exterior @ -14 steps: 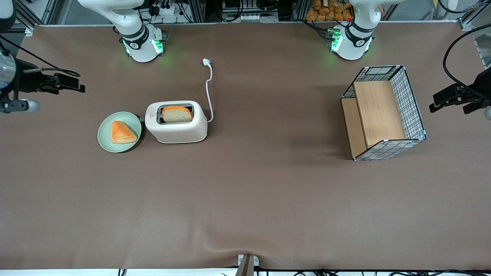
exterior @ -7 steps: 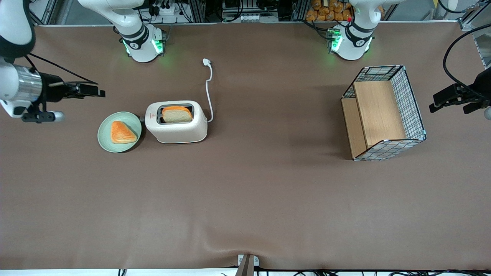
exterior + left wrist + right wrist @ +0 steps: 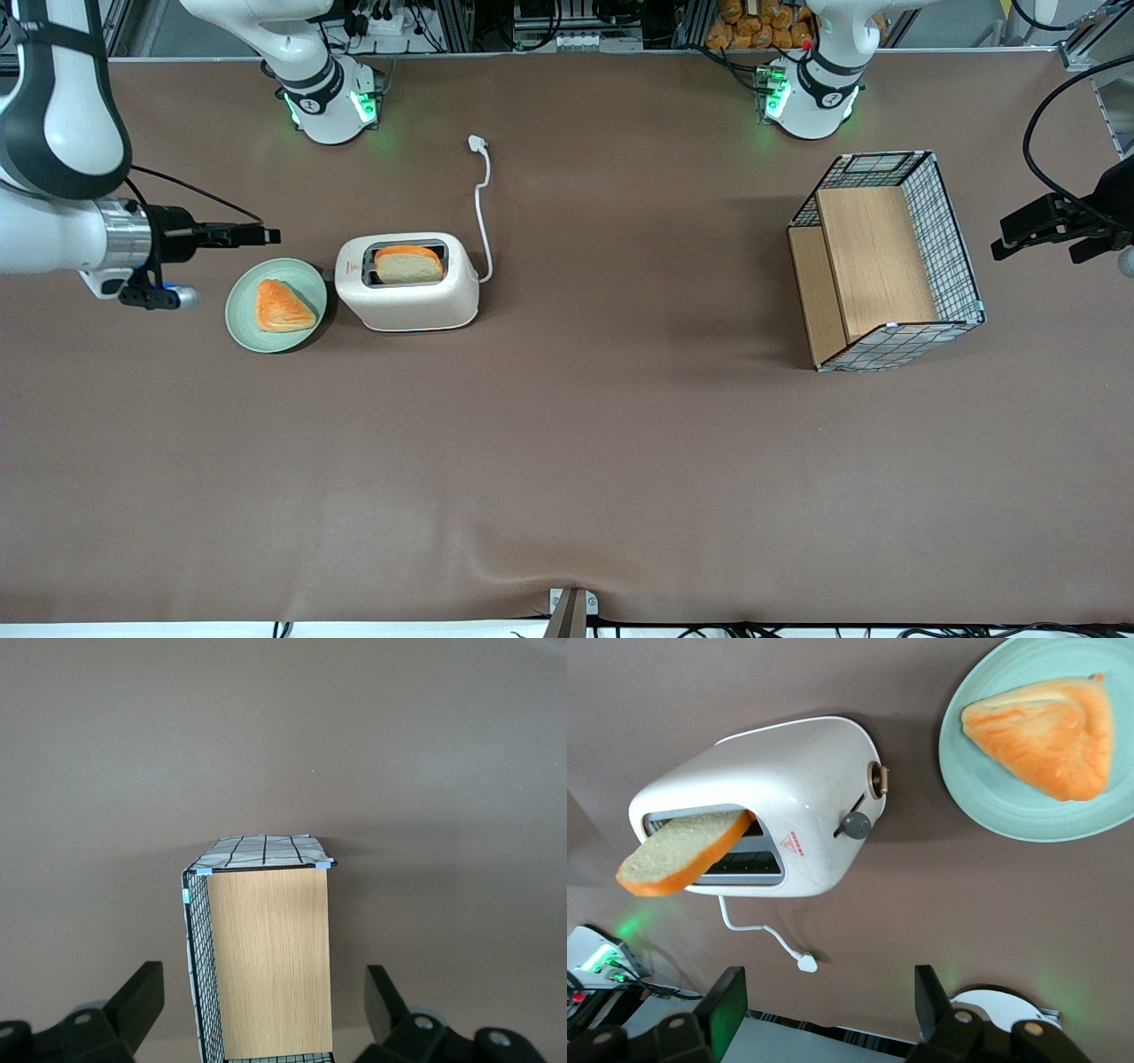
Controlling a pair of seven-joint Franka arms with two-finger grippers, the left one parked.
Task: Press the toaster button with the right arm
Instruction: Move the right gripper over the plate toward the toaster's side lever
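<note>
- Front view: my right arm [image 3: 53,204] reaches in from the working arm's end of the table. My gripper [image 3: 266,236] hangs above the table just beside the green plate [image 3: 244,310], a little farther from the front camera than the plate, short of the toaster [image 3: 409,292] and touching nothing.
- Front view: toaster stands between the plate and the coiled-out white cord [image 3: 482,208]; a bread slice [image 3: 407,263] sticks up from one slot. A triangular pastry [image 3: 282,307] lies on the plate. Wire basket with wooden panels [image 3: 886,261] sits well apart, toward the parked arm's end.
- Right wrist view: my fingers [image 3: 731,1005] are spread wide, holding nothing. Toaster [image 3: 771,806] is in sight, with the button [image 3: 855,824] as a small grey knob on its narrow end face that looks toward the plate [image 3: 992,797]. A round copper-coloured dial [image 3: 878,780] sits next to it on the same face. Bread slice [image 3: 682,852] pokes out of the slot; plug end of the cord [image 3: 806,962] lies on the table.
- Left wrist view: only the basket [image 3: 266,948] on brown table [image 3: 283,744].
</note>
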